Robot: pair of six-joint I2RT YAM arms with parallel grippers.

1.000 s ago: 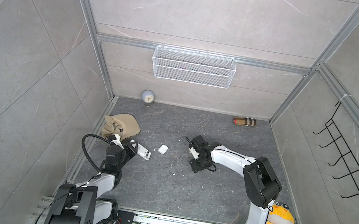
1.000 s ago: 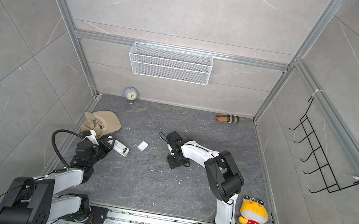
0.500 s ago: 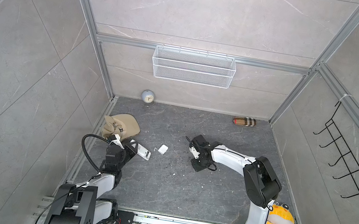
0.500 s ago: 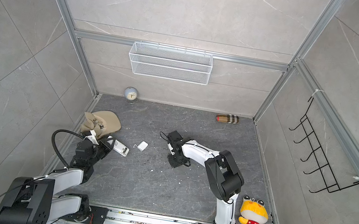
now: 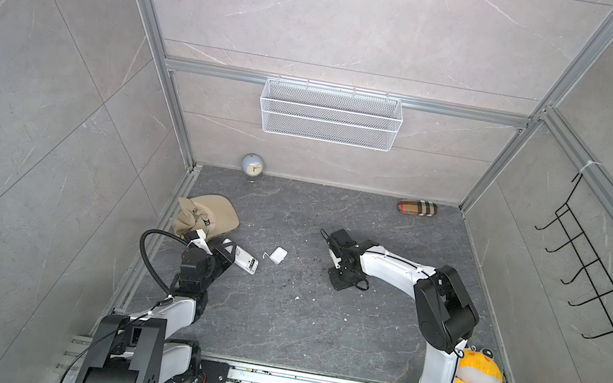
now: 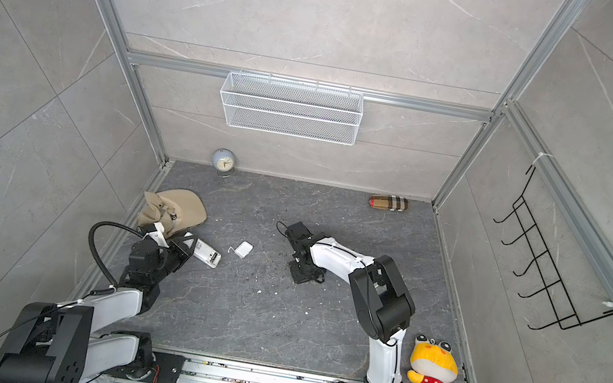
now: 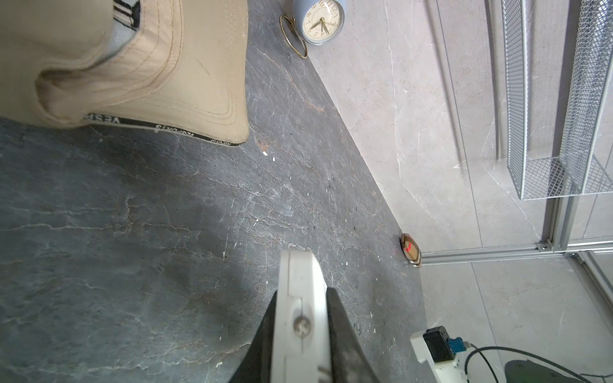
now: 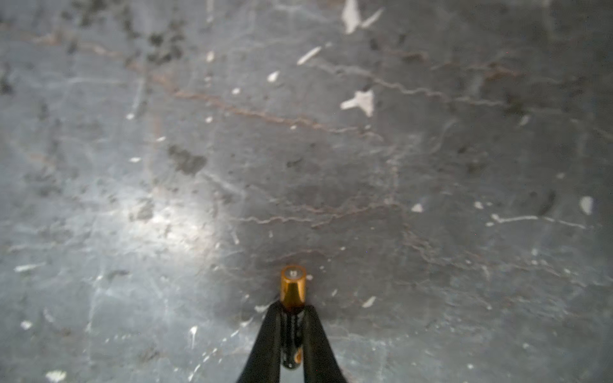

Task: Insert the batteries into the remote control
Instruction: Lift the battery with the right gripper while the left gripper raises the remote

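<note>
In both top views, remote control (image 5: 244,262) at near left of the worktop (image 5: 274,322), end clamped in the left pincer (image 5: 228,250), right pincer (image 5: 342,281) low over mid-worktop, in left wrist view, remote pinched between fingers (image 7: 341,331), in right wrist view, battery (image 8: 293,288) clamped by right pincer, tip perhaps touching worktop.

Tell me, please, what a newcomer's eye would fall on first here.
The right gripper pinches an orange-tipped battery near the scene's middle. At the left, beside a beige cap, the left gripper clamps the white remote control. A yellow plush toy sits by the right arm's base.
</note>
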